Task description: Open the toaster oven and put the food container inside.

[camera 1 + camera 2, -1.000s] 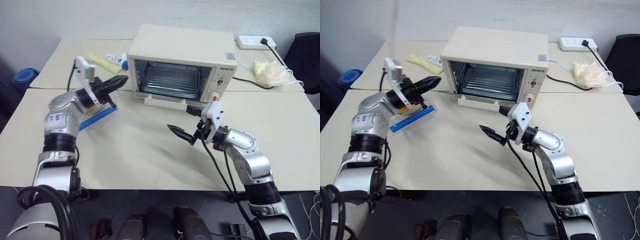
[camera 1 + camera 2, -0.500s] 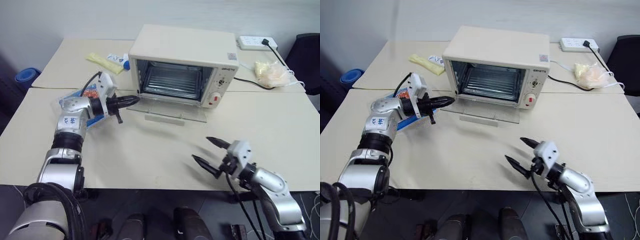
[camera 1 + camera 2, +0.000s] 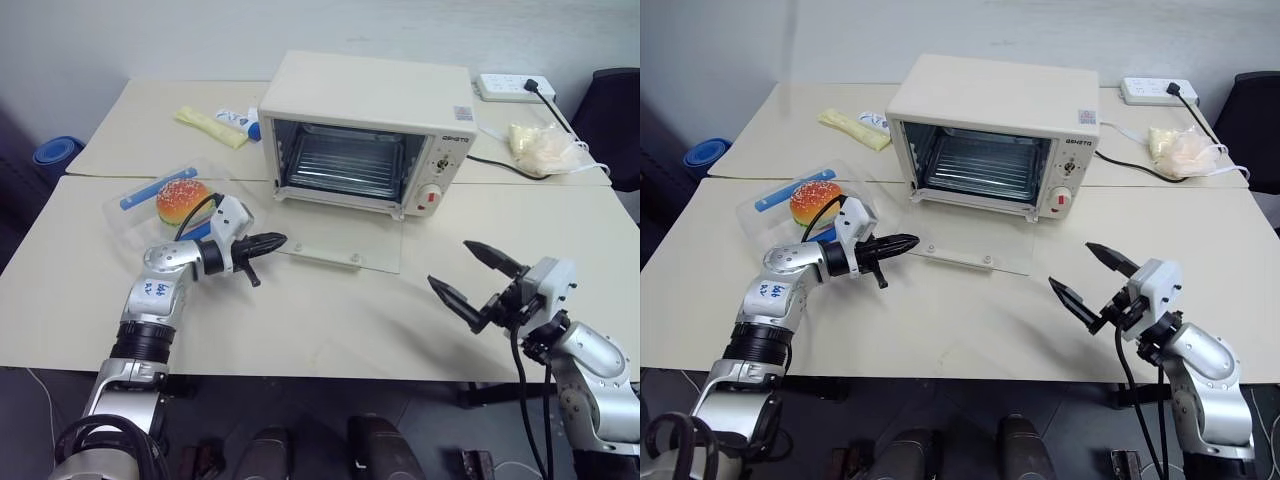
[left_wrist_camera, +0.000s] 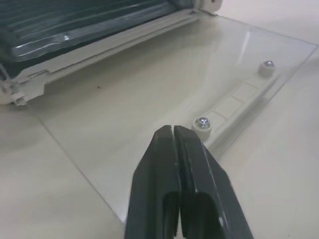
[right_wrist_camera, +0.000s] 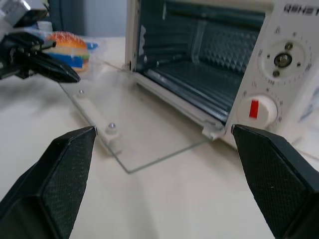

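A yellowish plastic bag (image 3: 542, 146) lies on the far right of the cream worktop (image 3: 300, 310); a white power strip (image 3: 513, 85) sits behind it, a black cable plugged in; a yellow packet (image 3: 211, 126) lies far left, beside a small blue-and-white item (image 3: 238, 120); a blue round object (image 3: 52, 152) sits off the worktop's left edge.

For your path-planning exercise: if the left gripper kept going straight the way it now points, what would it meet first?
Most likely the oven's open glass door: the left gripper, jaws shut, points at its near corner, by the bar handle. Depth is uncertain; it may pass just above.
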